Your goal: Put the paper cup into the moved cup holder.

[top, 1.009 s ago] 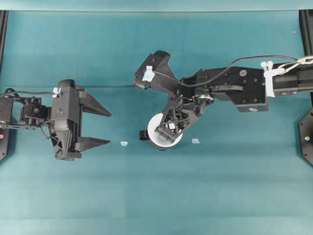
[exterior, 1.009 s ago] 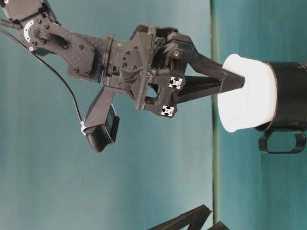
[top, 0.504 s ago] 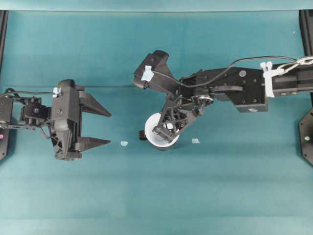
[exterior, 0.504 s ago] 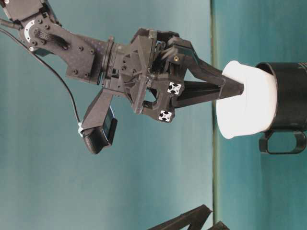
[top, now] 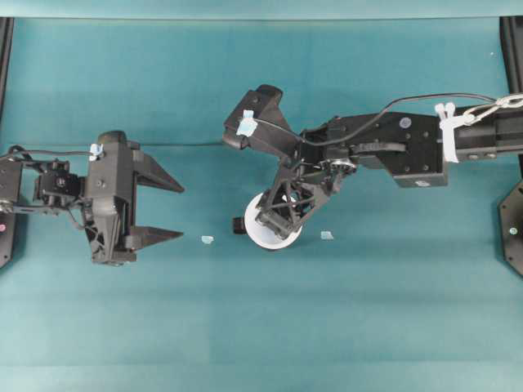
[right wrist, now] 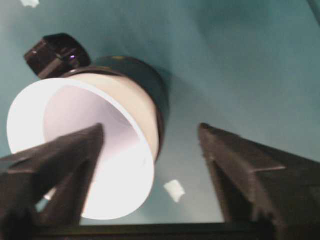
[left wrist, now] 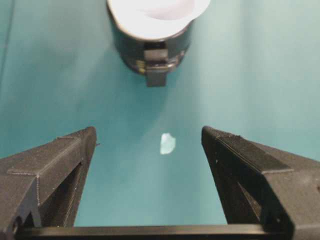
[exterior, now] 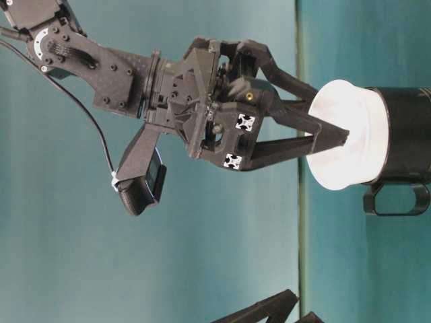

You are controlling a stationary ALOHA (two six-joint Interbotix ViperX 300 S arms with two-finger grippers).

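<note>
Overhead: white paper cup [top: 274, 232] sits nested in the black cup holder [top: 238, 224] at table center, right gripper [top: 274, 214] spread wide above it, left gripper [top: 159, 210] also spread, well apart to the left, holding nothing. Table-level: cup seated in the holder, one right finger [exterior: 323, 134] over the cup's mouth, the other outside the rim. Wrist views: left jaws apart and empty facing the holder's handle [left wrist: 156, 71]; right jaws apart, one finger [right wrist: 60, 165] over the cup's mouth, the other beside the cup.

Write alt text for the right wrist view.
The white paper cup sits nested in the glossy black cup holder, leaning slightly. The right gripper is open, one finger inside the cup's rim, the other outside over the teal table.
</note>
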